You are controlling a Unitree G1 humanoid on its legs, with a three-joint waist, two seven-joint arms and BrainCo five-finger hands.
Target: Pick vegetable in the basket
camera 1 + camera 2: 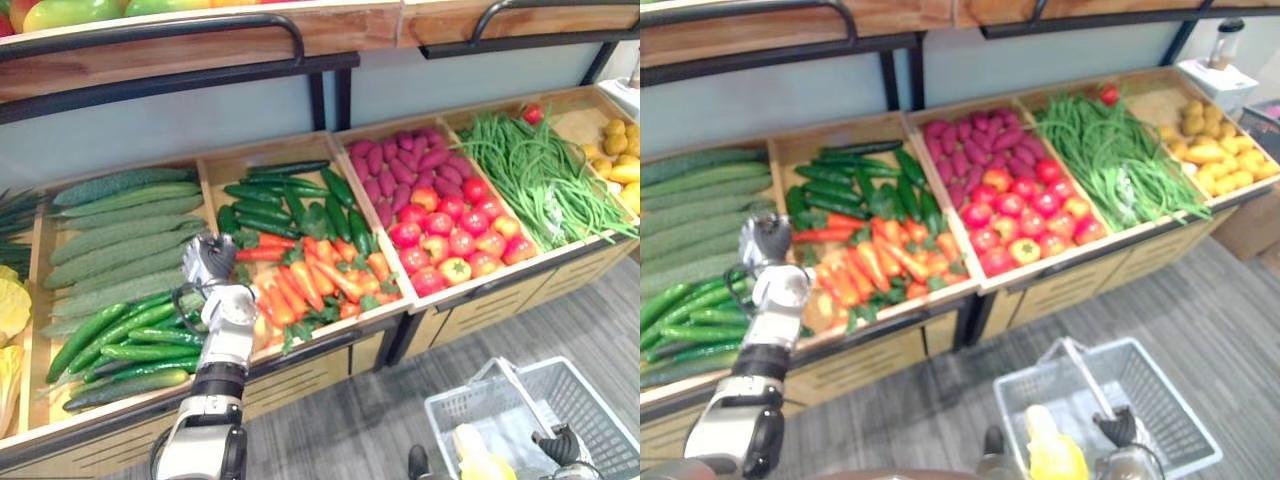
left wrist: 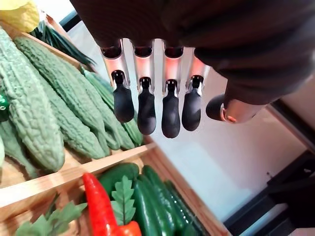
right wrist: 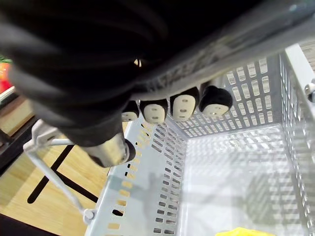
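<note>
Wooden produce stand [image 1: 480, 312] fills mid-frame; reach step: left hand [image 1: 208, 262] hovers centre-left, fingers straight, empty, above divider [image 2: 74, 171] between cucumbers [image 1: 140, 350] and carrots [image 1: 310, 280]; right hand [image 1: 562, 445] grips handle [image 3: 275, 27] of white basket [image 1: 600, 400], lower right; next: drop onto one vegetable, close.

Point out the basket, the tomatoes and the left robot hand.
basket [image 1: 1160, 400], right eye view, mesh side wall.
tomatoes [image 1: 455, 232], left eye view, middle of pile.
left robot hand [image 1: 208, 262], left eye view, back of hand.

basket [image 3: 147, 196]: perforated grey plastic | crates [image 2: 59, 176]: wood (matt) | gourds [image 2: 29, 113]: warty
</note>
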